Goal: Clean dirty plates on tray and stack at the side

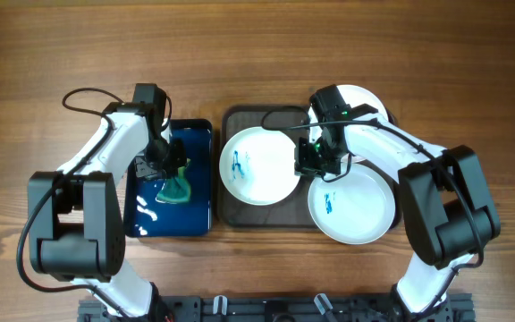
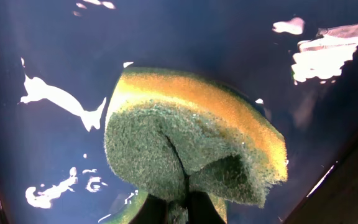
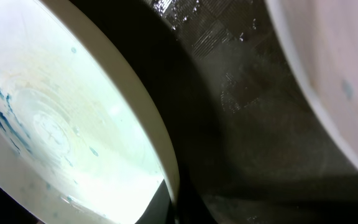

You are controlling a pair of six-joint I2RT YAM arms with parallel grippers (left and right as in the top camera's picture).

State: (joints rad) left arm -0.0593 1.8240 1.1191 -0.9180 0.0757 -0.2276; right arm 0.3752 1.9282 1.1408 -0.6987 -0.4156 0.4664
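Now | 3 plates [image 1: 351, 207] | left gripper [image 2: 180, 210] clamps 1 sponge [image 2: 191, 143] | right gripper [image 3: 169, 206] clamps 1 plate [image 1: 259, 165]

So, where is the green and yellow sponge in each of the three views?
Overhead: the sponge lies left of centre, on the dark blue tray.
Left wrist: the sponge fills the middle, bent.
Right wrist: not in it.
Shared landmark: the dark blue tray, in overhead and left wrist only.

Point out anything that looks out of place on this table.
The front-right plate overhangs the rim of the tray rather than lying inside it. Both it and the left plate carry blue smears. The sponge is creased in the left gripper.
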